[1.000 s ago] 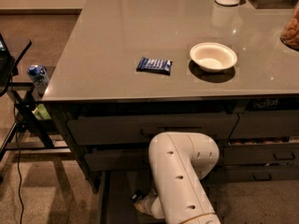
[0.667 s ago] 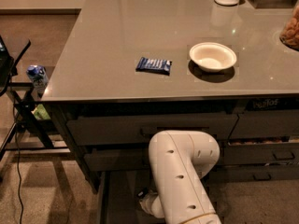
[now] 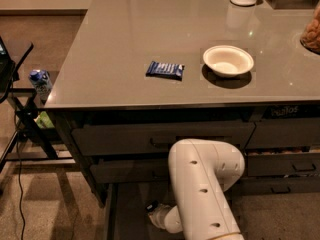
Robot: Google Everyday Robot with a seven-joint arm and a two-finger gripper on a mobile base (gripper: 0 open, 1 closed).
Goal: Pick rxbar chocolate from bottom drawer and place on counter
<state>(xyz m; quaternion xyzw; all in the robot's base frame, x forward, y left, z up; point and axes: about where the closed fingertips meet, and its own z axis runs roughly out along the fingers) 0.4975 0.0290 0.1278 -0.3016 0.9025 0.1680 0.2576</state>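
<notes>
The white arm [image 3: 200,194] bends down into the open bottom drawer [image 3: 125,211], where the claw [image 3: 159,214] sits low, mostly hidden behind the arm. It is shut, but I cannot tell whether it holds anything. The rxbar chocolate cannot be made out in the drawer's dark interior. Above are two closed handled drawers [image 3: 125,136]. On the grey surface [image 3: 125,39] a blue-wrapped bar [image 3: 165,69] lies near a white bowl [image 3: 228,60].
</notes>
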